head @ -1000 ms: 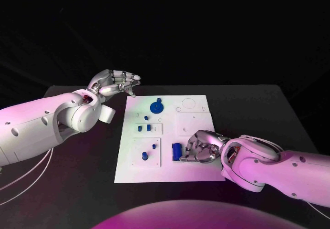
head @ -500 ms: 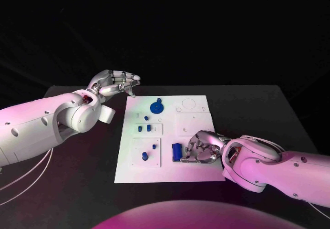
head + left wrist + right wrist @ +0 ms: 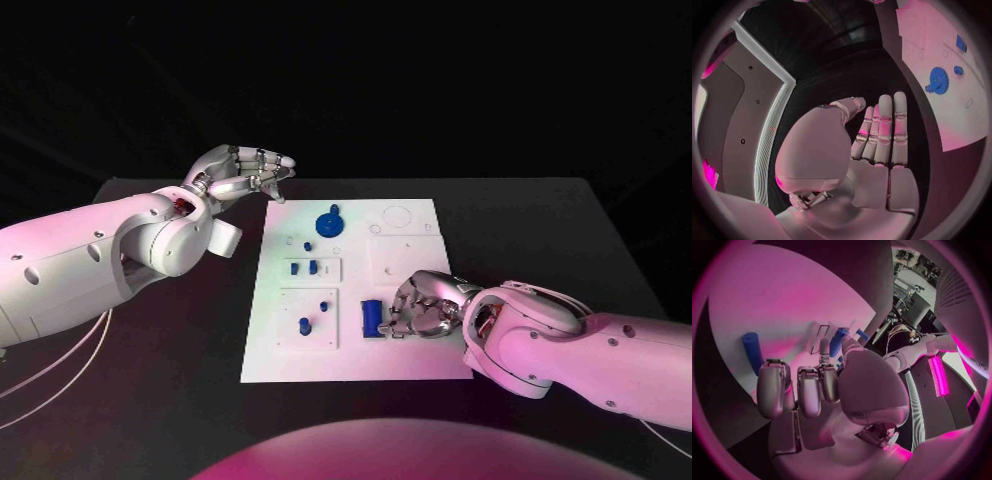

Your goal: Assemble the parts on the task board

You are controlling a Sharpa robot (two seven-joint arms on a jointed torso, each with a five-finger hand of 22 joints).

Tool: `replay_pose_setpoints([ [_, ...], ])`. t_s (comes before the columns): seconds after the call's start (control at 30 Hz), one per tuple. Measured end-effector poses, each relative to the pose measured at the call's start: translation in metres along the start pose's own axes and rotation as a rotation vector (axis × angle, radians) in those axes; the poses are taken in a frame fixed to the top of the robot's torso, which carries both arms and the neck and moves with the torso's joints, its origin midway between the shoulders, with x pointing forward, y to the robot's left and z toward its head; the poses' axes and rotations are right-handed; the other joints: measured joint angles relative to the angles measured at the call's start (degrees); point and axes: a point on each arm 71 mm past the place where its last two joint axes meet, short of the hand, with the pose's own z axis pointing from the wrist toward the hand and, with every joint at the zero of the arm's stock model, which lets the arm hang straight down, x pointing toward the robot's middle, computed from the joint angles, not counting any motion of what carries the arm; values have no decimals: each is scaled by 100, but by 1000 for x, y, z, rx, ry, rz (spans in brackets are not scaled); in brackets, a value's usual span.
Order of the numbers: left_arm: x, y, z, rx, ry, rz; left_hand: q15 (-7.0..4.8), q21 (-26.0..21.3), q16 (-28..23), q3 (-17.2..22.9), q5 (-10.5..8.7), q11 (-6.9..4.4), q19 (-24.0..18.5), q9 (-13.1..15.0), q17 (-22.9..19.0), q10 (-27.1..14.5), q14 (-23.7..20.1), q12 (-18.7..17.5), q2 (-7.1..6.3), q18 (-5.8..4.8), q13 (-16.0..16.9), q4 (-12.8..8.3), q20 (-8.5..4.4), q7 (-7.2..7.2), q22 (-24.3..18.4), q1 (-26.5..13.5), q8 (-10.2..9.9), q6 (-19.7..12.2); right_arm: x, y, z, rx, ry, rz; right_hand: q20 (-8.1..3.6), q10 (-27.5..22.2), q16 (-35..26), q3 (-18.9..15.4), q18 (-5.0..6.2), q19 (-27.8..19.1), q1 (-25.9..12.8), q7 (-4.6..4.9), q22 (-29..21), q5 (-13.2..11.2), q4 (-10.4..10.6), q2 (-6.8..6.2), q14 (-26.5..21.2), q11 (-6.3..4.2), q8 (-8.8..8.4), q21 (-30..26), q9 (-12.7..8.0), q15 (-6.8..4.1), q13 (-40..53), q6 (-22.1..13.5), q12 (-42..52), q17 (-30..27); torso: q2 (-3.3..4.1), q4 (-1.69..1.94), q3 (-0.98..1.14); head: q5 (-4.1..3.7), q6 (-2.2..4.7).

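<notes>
Right robot hand [image 3: 420, 308]: fingers curled at the blue peg [image 3: 371, 317] on the board [image 3: 408, 360]; grasp unclear.
Left robot hand [image 3: 242, 174]: empty, off the board's far corner.
Tip: secure the peg squarely before lifting.

A white task board [image 3: 411, 368] lies in the middle of the black worktop [image 3: 548, 215]. The left hand [image 3: 242, 174] hovers at the upper left, just off the board's far left corner, fingers curled in on nothing. The right hand [image 3: 421, 307] hovers over the board's lower right side, fingers bent beside a blue cylinder [image 3: 371, 316]. A blue gear [image 3: 330, 222] sits near the board's top, and small blue pegs [image 3: 304, 268] lie left of centre.
</notes>
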Motion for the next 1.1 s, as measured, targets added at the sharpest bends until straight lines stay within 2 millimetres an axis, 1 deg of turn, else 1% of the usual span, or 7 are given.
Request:
replay_pose_setpoints([
  [0.33, 0, 0, 0, 0, -1, 1, 0, 0, 0, 0, 0, 0, 0, 0, -1, 0, 0, 0, 0, 0, 0, 0, 0, 0, 0, 0, 0, 0, -1, -2, -1, 5, -8, -2, 0, 0, 0, 31, 0, 0, 22, 0, -1, 0, 0, 22, 0, 0, 0, 0, 0, 0, -1, 0, 0, 0, -3, -5, 3, -1, -4],
  [0.57, -1, 0, -1, -1, -1, 1, 0, 0, 0, 0, 0, 0, 0, 0, -1, 0, 0, 0, 0, 0, 0, 0, 0, 0, -1, 0, 0, 0, -5, -8, -11, 0, -23, 14, 0, 0, 0, 41, 0, 0, 25, 13, -2, 0, -10, 19, 0, 0, -31, -19, -17, 0, -1, -13, -34, 4, -6, -9, 3, 7, -4],
  [0.63, -1, 0, -1, -1, -2, 2, 0, 0, 0, 12, 0, 0, 0, 0, -1, 0, 0, 21, 0, 0, -3, -12, 0, 0, 3, 0, 0, 0, -9, -12, -16, -1, -36, 21, 0, 0, 0, 55, 0, 0, 68, 44, -2, 0, -24, -24, 0, 0, -45, -52, -23, 0, -1, -44, -44, 4, -7, -12, 3, 7, -2],
  [0.73, -3, 0, -3, -1, -4, 3, 0, 0, 0, 16, 0, 0, 0, 0, -1, 0, 0, 21, 0, 0, -7, -16, 0, 0, 8, 0, 0, 0, -19, -20, -24, 0, -68, 26, 0, 0, 0, 121, 0, 0, 252, -1, -2, 0, -54, -100, 0, 0, 50, -53, 80, 0, -1, 2, -44, 4, -8, -16, 3, -24, 4],
  [0.83, -7, 0, -5, -4, -12, 6, 0, 0, 0, 16, 0, 0, 0, 0, -1, 0, 0, 21, 0, 0, -7, -16, 0, 0, 8, 0, 0, 0, -33, -29, -35, 4, -110, 26, 0, 0, 0, 170, 0, 0, 387, 17, -2, 0, -52, -191, -21, 0, 53, -21, 153, -21, -1, -105, -89, 4, -10, -33, 3, -55, 15],
  [0.93, -9, 0, -6, -5, -15, 7, 0, 0, 0, 15, 0, 0, 0, 0, -1, 0, 0, 21, 0, 0, -7, -16, 0, 0, 8, 0, 0, 0, -43, -42, -45, 23, -146, 21, 0, -6, 0, 182, 0, 0, 457, 104, -2, 0, -40, -261, -21, 35, -93, -21, 159, -21, -2, -269, -111, 4, -14, -58, 7, -96, 19],
  [1.1, -9, 0, -7, -5, -15, 8, 0, 0, 0, 15, 0, 0, 0, 0, -1, 0, 0, 21, 0, 0, -6, -16, 0, 0, 8, 0, 0, 0, -48, -54, -54, 40, -177, 2, 0, -8, 0, 205, -1, 0, 457, 119, -1, 0, -17, -261, -21, 38, -111, -21, 165, -21, -2, -284, -142, 4, -27, -102, 18, -141, 2],
])
